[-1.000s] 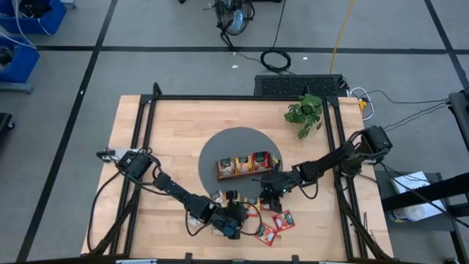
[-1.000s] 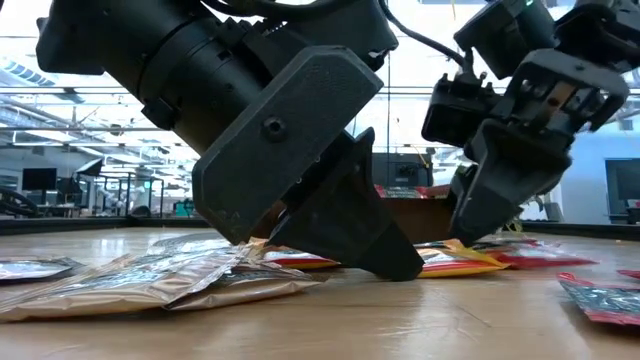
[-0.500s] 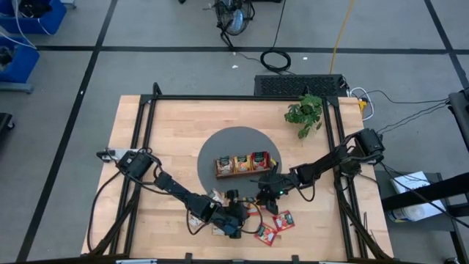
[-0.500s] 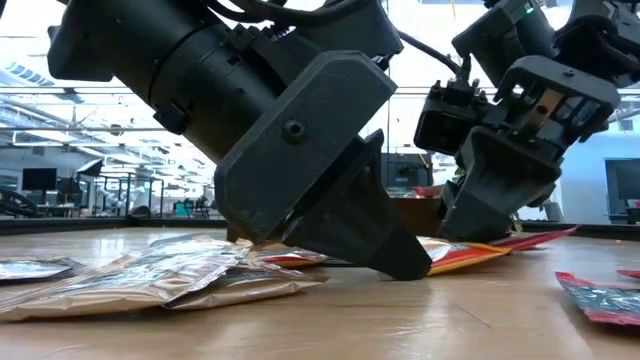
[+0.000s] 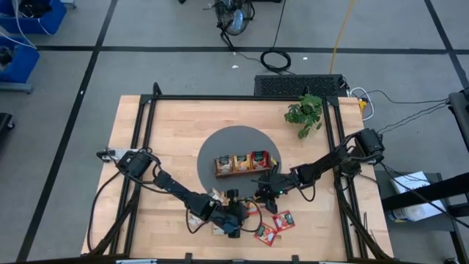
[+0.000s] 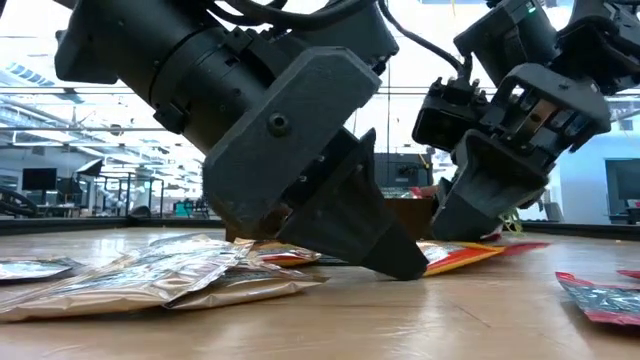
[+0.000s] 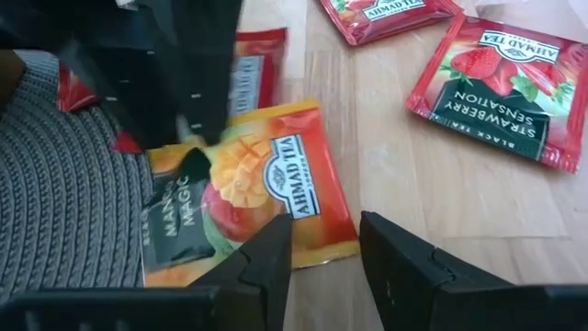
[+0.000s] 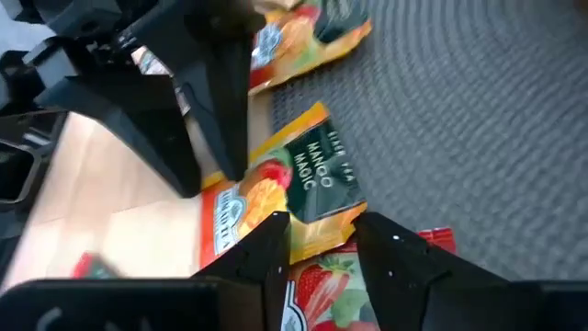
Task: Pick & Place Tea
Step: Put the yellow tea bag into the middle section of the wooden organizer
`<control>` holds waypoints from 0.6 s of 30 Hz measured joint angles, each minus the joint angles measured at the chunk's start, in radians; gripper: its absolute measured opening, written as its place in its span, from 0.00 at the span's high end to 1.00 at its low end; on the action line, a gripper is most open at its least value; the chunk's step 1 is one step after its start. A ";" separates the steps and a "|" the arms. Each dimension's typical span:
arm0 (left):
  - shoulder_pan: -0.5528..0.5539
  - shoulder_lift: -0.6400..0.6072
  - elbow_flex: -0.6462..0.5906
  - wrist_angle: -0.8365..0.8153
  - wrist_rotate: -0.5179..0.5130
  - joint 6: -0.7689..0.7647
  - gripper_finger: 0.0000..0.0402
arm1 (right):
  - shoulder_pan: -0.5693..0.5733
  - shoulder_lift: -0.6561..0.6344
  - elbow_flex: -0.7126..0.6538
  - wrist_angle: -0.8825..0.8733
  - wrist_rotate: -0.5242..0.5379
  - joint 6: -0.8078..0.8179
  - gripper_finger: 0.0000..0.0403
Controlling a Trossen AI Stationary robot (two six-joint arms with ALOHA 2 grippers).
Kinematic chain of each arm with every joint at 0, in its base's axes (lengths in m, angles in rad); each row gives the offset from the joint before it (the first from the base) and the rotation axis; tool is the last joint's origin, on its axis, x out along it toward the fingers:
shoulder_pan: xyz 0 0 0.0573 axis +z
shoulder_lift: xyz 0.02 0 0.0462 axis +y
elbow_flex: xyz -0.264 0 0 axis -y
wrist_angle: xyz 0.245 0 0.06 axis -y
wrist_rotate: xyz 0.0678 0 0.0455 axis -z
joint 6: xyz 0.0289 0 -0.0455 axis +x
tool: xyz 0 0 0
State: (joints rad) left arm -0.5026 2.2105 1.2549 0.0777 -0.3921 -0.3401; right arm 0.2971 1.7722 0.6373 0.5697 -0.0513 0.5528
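Left gripper (image 5: 236,220) and right gripper (image 5: 264,192), both with fingers parted and holding nothing, are closing from either side on the orange mango sachet (image 7: 248,188) (half on the grey mat (image 5: 234,139), half on wood), the right having edged nearer, leaving little room between.

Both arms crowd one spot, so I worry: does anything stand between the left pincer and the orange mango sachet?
Nothing covers the mango sachet ahead of the left pincer. But the right pincer reaches the sachet's far edge, so the arms could clash there.
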 joint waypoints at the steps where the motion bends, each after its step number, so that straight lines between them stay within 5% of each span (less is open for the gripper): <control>1: 0.000 0.000 -0.004 0.003 0.001 -0.003 0.67 | 0.002 0.001 0.000 0.011 0.004 -0.010 0.71; 18: -0.002 -0.001 -0.015 0.010 0.035 -0.003 0.67 | 0.023 -0.016 0.000 -0.044 0.103 -0.065 0.71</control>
State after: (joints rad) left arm -0.5045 2.2093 1.2404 0.0875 -0.3569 -0.3428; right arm 0.3199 1.7565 0.6373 0.5260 0.0513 0.4878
